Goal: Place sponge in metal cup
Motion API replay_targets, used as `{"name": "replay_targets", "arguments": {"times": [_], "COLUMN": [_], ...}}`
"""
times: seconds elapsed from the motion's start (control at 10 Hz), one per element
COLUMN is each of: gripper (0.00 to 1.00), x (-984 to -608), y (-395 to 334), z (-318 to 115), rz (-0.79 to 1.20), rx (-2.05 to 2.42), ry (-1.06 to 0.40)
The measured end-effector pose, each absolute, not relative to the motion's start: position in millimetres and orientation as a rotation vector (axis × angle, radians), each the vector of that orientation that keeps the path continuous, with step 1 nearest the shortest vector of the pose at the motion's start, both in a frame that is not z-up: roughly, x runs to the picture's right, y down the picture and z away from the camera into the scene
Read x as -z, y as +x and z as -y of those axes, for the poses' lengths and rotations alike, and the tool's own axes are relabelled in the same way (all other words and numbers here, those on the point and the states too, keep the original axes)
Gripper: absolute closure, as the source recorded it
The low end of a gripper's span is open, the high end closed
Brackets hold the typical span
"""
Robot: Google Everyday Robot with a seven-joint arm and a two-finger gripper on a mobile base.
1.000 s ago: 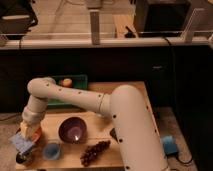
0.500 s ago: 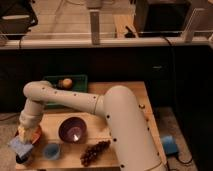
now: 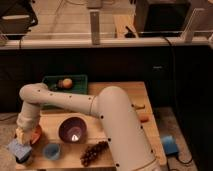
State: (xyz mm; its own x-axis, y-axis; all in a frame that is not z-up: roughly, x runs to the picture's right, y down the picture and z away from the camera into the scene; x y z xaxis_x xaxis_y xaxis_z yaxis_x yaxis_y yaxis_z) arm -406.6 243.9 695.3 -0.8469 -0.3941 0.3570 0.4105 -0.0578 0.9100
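1. Arm (image 3: 60, 102) has swung slightly further left than half a second ago. The gripper (image 3: 22, 135) hangs over the table's (image 3: 125, 95) front-left corner; whether it grips anything cannot be told.
2. Sponge (image 3: 16, 147) sits just below the gripper, about where it was, atop a dark shape, seemingly the metal cup (image 3: 24, 159).
3. Orange dish (image 3: 37, 135) lies just right of the gripper, partly hidden by it.
4. Further right stand a blue cup (image 3: 51, 150), a purple bowl (image 3: 72, 130) and grapes (image 3: 95, 152).
5. Behind, to the right, a green tray (image 3: 52, 80) holds an orange fruit (image 3: 66, 82).
6. Far right, off the table, lies a blue block (image 3: 170, 145).
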Motion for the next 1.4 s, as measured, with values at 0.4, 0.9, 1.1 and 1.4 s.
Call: {"name": "replay_targets", "arguments": {"times": [0.4, 0.9, 1.1, 1.4], "gripper": [0.58, 0.2, 0.2, 0.2], "x": [-694.4, -695.1, -695.5, -694.8], "y": [-407.7, -408.0, -410.2, -412.3], "z": [-248.9, -251.8, -253.6, -252.7], "rz": [1.68, 1.694, 1.716, 1.735], "rx": [1.975, 1.967, 1.969, 1.966], "ry": [-0.028, -0.044, -0.057, -0.064]}}
